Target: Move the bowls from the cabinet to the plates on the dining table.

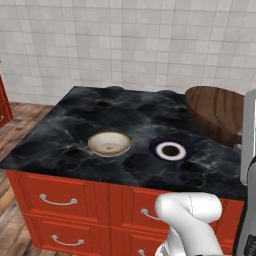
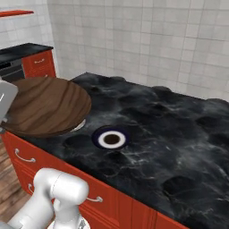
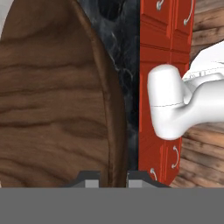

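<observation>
My gripper [image 3: 113, 180] is shut on the rim of the dark brown wooden bowl [image 1: 215, 114], which hangs tilted above the front of the dining table [image 1: 75, 125]. That wooden bowl [image 2: 44, 105] looms large at the left of the right base view, and its grain [image 3: 52, 100] covers the left of the hand view. The blue-rimmed plate [image 1: 170, 150] lies bare on the marble, just left of and below the held bowl. The cream bowl [image 1: 109, 143] rests further left on the table; any plate beneath it is hidden. Part of a red cabinet is in view at the far left.
Red drawer fronts with silver handles [image 1: 59, 201] run along the table's near side. A tiled wall [image 1: 130, 45] stands behind the table. Another dark counter with a red drawer [image 2: 38, 62] sits at the far left, under a thin red shelf edge [image 2: 15, 13]. Wooden floor [image 1: 20, 125] lies to the left.
</observation>
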